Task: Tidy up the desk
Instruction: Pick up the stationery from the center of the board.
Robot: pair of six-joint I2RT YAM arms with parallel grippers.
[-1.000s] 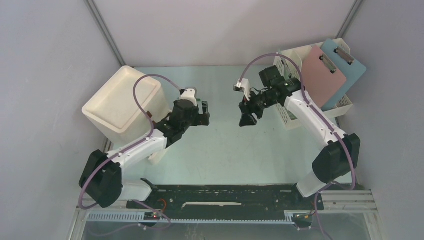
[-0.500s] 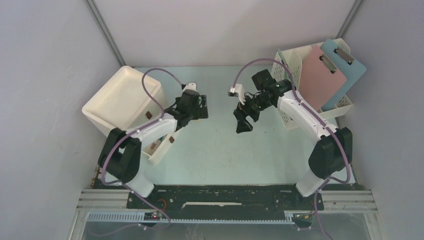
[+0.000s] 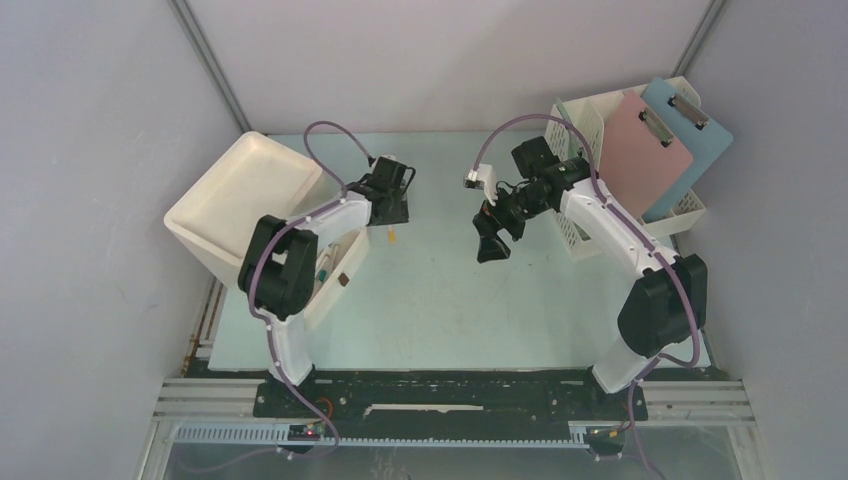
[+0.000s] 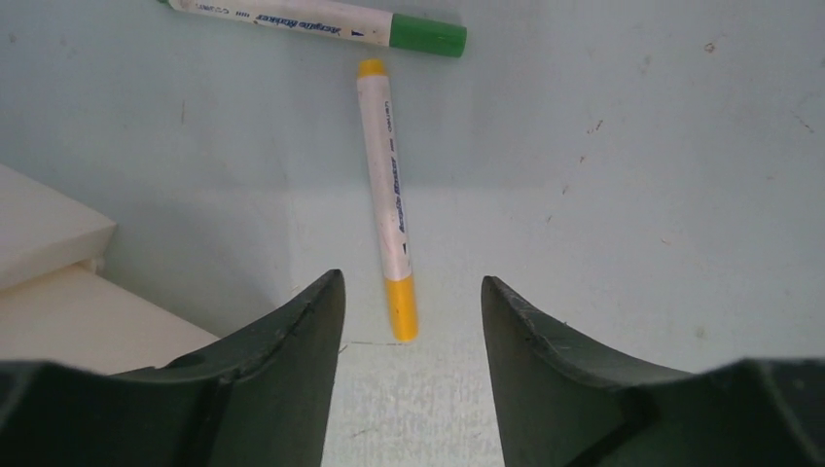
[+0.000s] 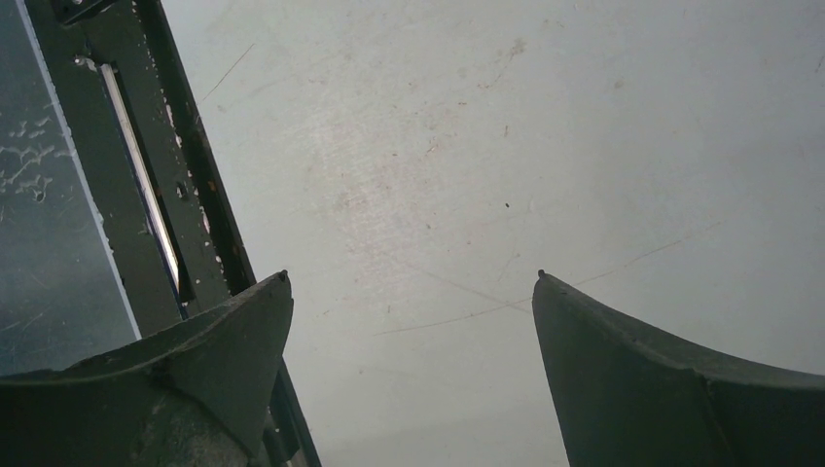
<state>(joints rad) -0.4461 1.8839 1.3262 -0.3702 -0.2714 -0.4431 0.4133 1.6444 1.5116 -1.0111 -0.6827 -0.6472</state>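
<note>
Looks like marker pickup: left gripper open, nothing held, lined up on yellow-capped marker on the desk, next should descend and close; right gripper wide open, empty.

light: bright, even, from above | shadows: soft, grey band across desk in left wrist view | focus: top view sharp, left gripper and right gripper near, soft-edged | glare: pale sheen, right wrist view

Both arms reach forward: left gripper angled down, jaws partly apart; right gripper spread wide.
</note>
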